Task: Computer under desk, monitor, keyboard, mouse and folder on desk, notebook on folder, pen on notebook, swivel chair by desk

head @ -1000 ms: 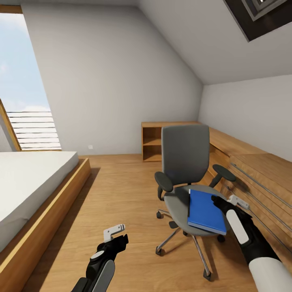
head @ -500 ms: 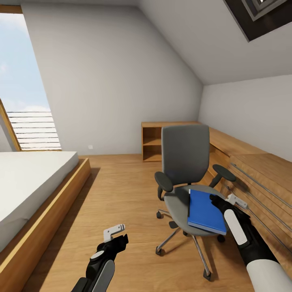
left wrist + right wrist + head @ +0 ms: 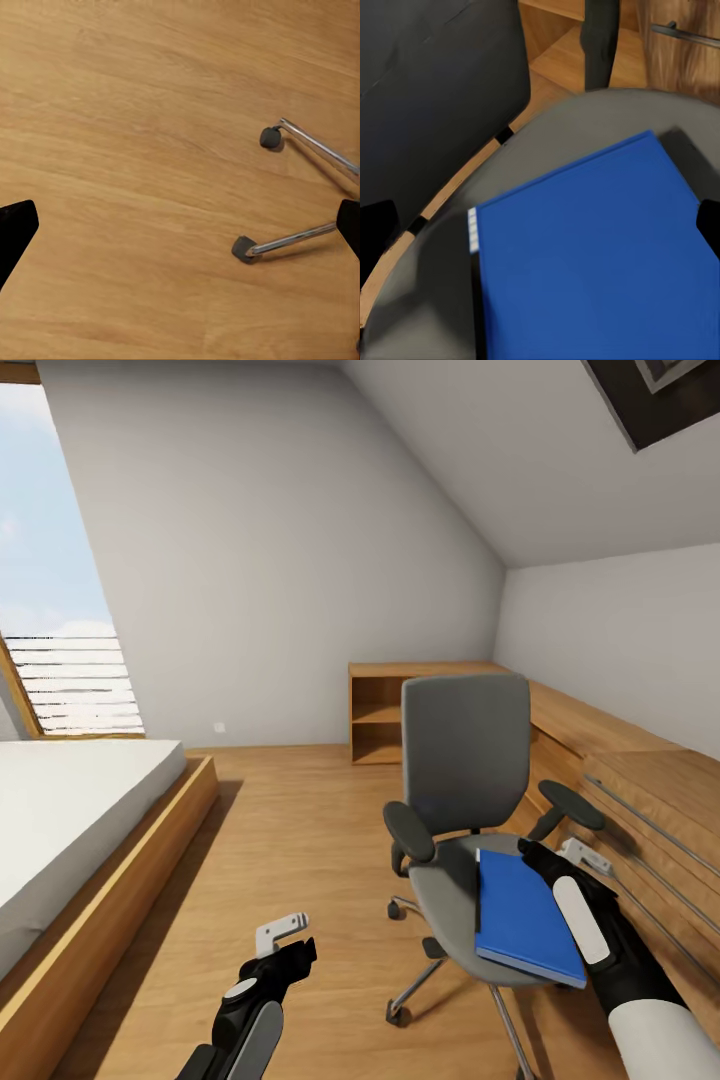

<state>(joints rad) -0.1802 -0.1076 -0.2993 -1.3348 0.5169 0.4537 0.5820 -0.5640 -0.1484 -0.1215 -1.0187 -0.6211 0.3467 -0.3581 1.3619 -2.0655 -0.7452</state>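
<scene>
While hanging just above the folder (image 3: 525, 908), right gripper (image 3: 560, 852) poised at the folder's far right corner, beside the chair's right armrest (image 3: 572, 806); black fingertips seen at both edges of the right wrist view with the blue cover between them, so spread wide and pinching nothing. Cannot tell whether touching the folder.

Lying flat on the grey seat of the swivel chair (image 3: 466, 760), bright blue folder with its black spine toward the seat's middle and one corner jutting past the seat's front edge. In the right wrist view, folder (image 3: 592, 255) covering much of the seat, tall grey backrest behind it, wooden shelving beyond.

Standing on the wooden floor (image 3: 290, 830), swivel chair turned with its back toward the far wall and its right side toward the wooden cabinet (image 3: 640, 780), which runs along the wall just right of the chair and carries long metal bar handles. Left of the chair, well apart, a low bed (image 3: 70, 810) in a wooden frame under the slanted window.

Held low over bare floor left of the chair's base, left gripper (image 3: 285, 940); in the left wrist view, dark fingertips at opposite edges, spread wide and empty, with two chrome chair legs (image 3: 300, 191) on grey casters ahead.
</scene>
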